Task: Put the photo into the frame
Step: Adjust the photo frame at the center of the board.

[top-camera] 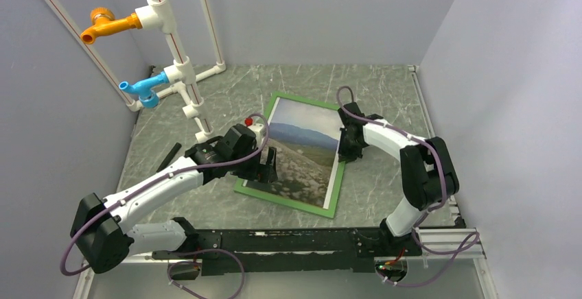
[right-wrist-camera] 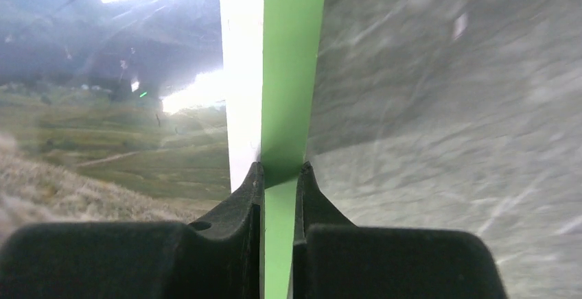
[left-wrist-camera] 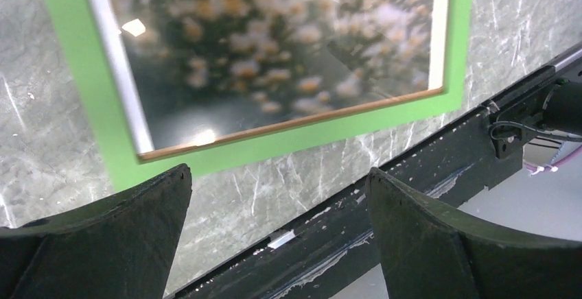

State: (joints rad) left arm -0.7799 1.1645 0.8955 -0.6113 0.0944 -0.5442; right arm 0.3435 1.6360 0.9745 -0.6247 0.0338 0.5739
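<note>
Frame (top-camera: 292, 203) flat at mid surface (top-camera: 384, 93), green face up. Photo (top-camera: 302, 148) lies within frame, picture side up, seemingly fully seated. Right claw (right-wrist-camera: 278, 170) narrow, pinching frame's green right edge. Left claw (left-wrist-camera: 278, 175) wide, hovering over frame's near corner.

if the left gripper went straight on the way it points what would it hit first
Most likely the table, in the strip between the frame and the black rail. The open left gripper aims just off the frame's green edge, though depth is unclear.
</note>
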